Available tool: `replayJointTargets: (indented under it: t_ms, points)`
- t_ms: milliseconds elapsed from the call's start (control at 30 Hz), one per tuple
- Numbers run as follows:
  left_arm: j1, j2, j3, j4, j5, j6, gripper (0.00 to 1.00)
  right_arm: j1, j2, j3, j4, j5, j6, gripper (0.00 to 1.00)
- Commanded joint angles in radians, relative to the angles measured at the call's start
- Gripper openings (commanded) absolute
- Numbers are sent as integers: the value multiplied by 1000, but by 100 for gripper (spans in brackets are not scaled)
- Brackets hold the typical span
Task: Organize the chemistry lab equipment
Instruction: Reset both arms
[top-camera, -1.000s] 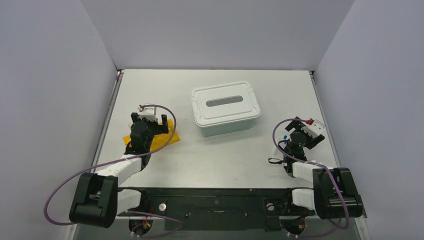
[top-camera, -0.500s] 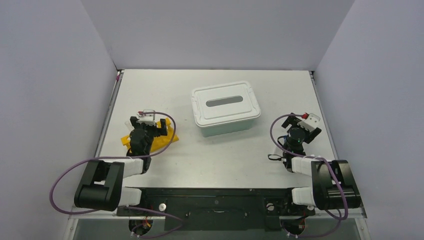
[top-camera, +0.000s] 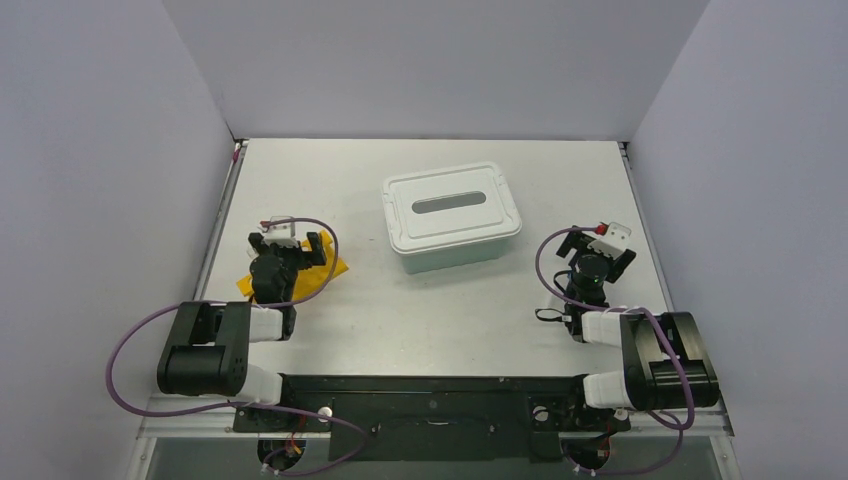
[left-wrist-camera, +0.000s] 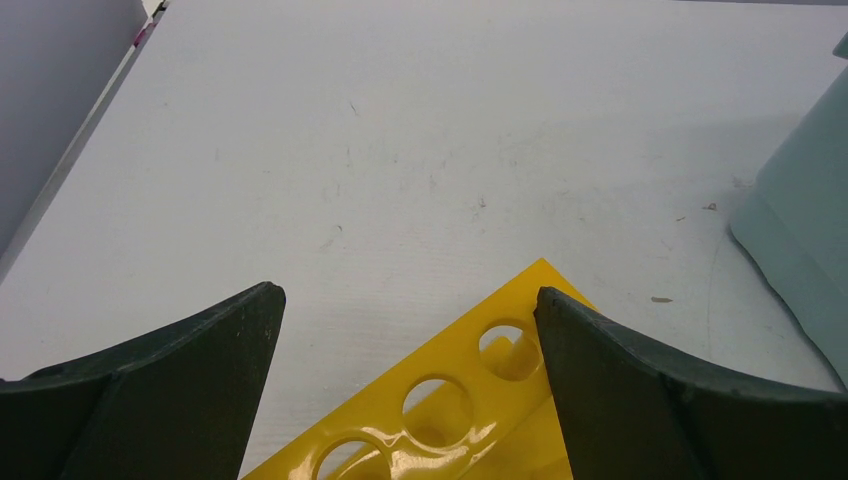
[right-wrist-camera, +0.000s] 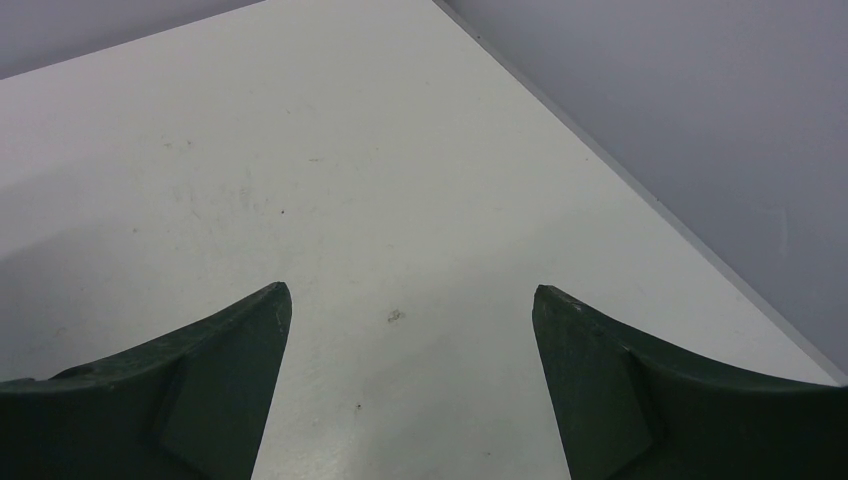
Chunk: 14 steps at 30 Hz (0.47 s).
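A yellow holed rack (top-camera: 331, 268) lies flat on the table's left side, mostly covered by my left arm. In the left wrist view the rack (left-wrist-camera: 470, 400) shows three round holes, its corner poking up between the wide-apart jaws of my left gripper (left-wrist-camera: 408, 292). The right finger (left-wrist-camera: 640, 390) overlaps the rack's edge, and nothing is gripped. From above, the left gripper (top-camera: 288, 246) hovers open over the rack. My right gripper (top-camera: 598, 250) is open on the right side, and in its wrist view the gripper (right-wrist-camera: 410, 290) has only bare table between its fingers.
A teal tub (top-camera: 455, 250) with a white lid (top-camera: 450, 205) on it stands at the table's middle; its wall (left-wrist-camera: 805, 230) shows at the right edge of the left wrist view. Grey walls enclose the table on three sides, and one wall (right-wrist-camera: 700, 120) is close to my right gripper.
Both arms have shifted a little. The left gripper moved slightly left over the rack; the right gripper shifted slightly left. Both stayed open.
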<state>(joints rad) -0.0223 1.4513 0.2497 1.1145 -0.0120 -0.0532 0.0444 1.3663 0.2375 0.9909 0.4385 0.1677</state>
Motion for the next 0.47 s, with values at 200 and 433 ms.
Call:
replayJointTargets:
  t_ms: [200,433]
  points:
    - [10,18,6,-20,0,-10,96,-4,-2,8,60,-21,-4,86]
    - [8,16,7,-19,0,-10,97,-4,-2,8,59,-20,-4,86]
